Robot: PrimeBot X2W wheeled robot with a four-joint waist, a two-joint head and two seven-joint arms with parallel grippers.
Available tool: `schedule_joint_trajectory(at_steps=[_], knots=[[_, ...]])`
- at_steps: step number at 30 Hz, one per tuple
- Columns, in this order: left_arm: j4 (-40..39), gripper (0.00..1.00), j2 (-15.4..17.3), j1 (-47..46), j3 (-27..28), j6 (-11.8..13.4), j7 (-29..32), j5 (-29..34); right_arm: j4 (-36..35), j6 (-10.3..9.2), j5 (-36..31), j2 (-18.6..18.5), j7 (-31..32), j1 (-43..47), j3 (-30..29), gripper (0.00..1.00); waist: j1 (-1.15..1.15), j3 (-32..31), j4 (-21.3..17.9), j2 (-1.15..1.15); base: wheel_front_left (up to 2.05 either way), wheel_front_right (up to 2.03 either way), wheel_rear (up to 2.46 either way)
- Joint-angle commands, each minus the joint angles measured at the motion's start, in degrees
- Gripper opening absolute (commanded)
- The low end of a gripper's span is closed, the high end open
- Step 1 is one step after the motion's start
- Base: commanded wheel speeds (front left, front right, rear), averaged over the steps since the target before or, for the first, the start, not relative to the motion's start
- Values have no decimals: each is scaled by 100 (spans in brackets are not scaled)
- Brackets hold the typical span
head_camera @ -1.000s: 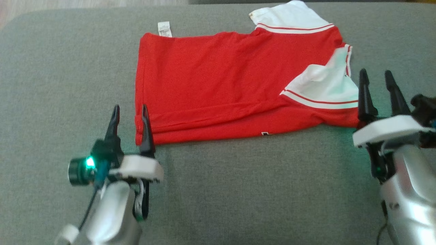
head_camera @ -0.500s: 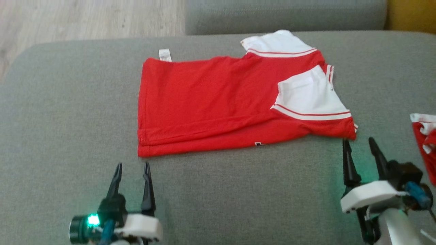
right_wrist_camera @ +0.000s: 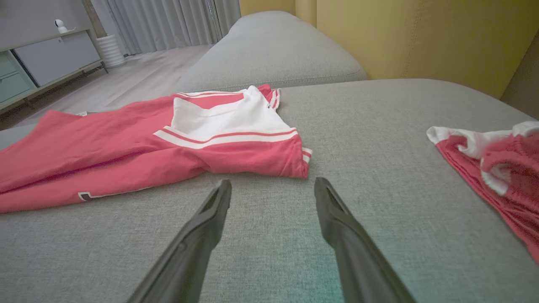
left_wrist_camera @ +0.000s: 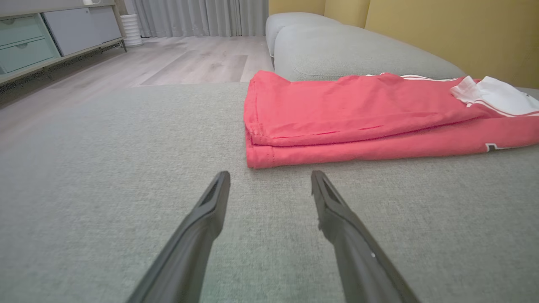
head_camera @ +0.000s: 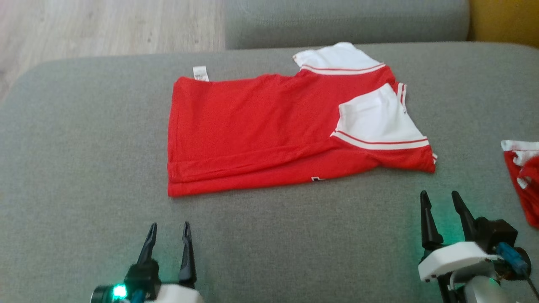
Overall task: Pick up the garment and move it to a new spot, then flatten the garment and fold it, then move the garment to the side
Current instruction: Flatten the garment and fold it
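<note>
shirt [head_camera: 252,126]: red and white knit cloth, soft, matt
sofa [head_camera: 84,147]: grey woven fabric, coarse, matt
floor [head_camera: 105,25]: pale wood planks, smooth, beyond the sofa

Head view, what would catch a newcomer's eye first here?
The red and white shirt lies folded in the middle of the grey sofa. Nearer the camera, the left claw and right claw stand open and empty, clear of the shirt's near edge. A second red and white garment sits bunched at the far right edge.
</note>
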Motion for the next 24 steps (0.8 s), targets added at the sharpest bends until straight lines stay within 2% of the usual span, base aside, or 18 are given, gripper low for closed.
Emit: schedule_joint_trajectory(at_steps=[1, 15, 23, 24], knots=[[-104, 100, 39, -371, 101, -33, -29, -15, -181, -4, 27, -20, -63, -259, 150, 100, 0, 125, 2, 0, 0, 0, 0], [498, 100, 39, -1467, 330, -151, -29, -617, -431, -4, 16, -236, -63, -895, 304, 100, 0, 1001, -126, 0, 0, 0, 0], [1392, 100, 39, -1765, 123, -268, -29, -1010, -357, -4, -114, -301, -63, -1176, 62, 100, 0, 1251, -201, 0, 0, 0, 0], [1489, 95, 39, -1790, 62, -290, -29, -1077, -290, -4, -145, -293, -63, -1208, -1, 100, 0, 1264, -199, 0, 0, 0, 0]])
